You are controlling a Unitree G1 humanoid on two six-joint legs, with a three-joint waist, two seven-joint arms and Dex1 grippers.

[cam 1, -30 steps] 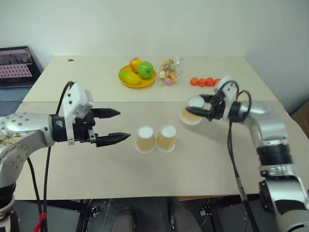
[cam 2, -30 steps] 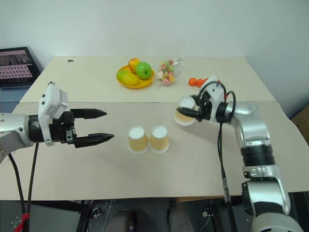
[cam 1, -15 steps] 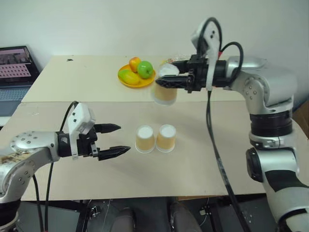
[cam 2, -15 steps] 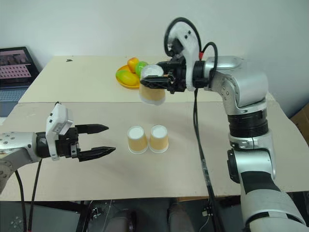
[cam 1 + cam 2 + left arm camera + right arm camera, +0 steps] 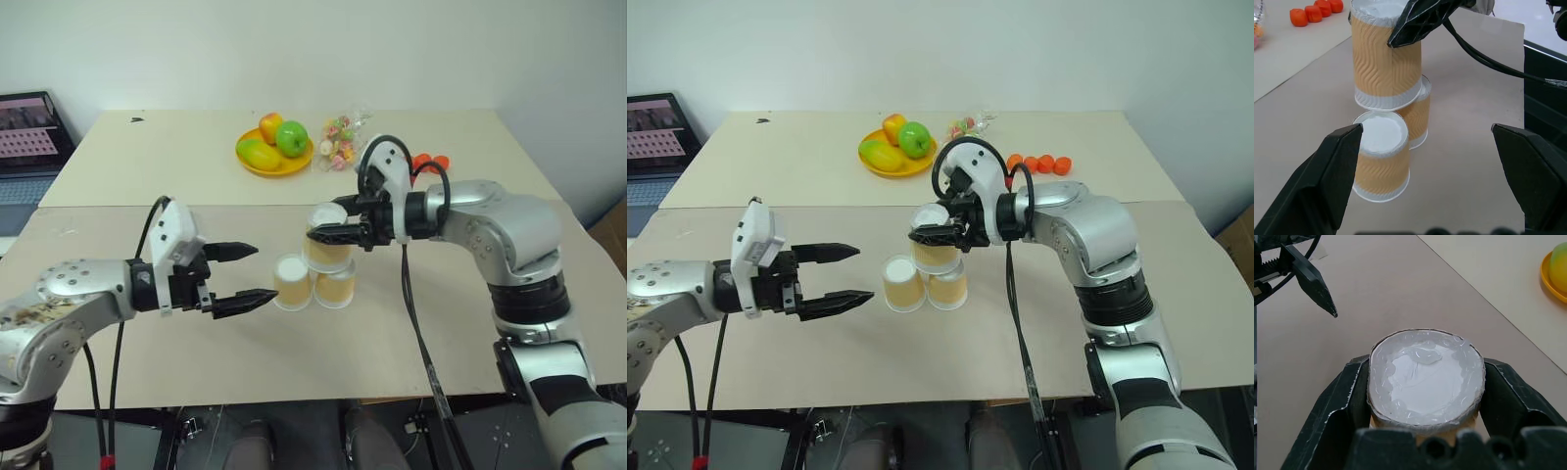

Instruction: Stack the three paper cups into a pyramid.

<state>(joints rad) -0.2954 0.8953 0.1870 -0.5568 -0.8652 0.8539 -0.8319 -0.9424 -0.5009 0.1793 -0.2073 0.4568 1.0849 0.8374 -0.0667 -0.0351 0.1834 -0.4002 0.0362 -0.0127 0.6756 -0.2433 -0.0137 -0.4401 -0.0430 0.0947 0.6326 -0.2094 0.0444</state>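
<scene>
Letting go off-centre could topple the base cups (image 5: 313,281), since your right tool (image 5: 327,233) grips the third cup (image 5: 1385,63); left tool (image 5: 245,274) gapes wide.

cups (image 5: 1386,63): paper, matt, wavy-ribbed tan sides, smooth white rims | held cup's flat end (image 5: 1426,377): white, slightly wrinkled | desk (image 5: 411,333): smooth, matt beige | tool (image 5: 1422,19) fingers: black matt plastic

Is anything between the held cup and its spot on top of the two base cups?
Nothing visible. The right gripper holds the third cup just above the two base cups, upside down like them.
</scene>
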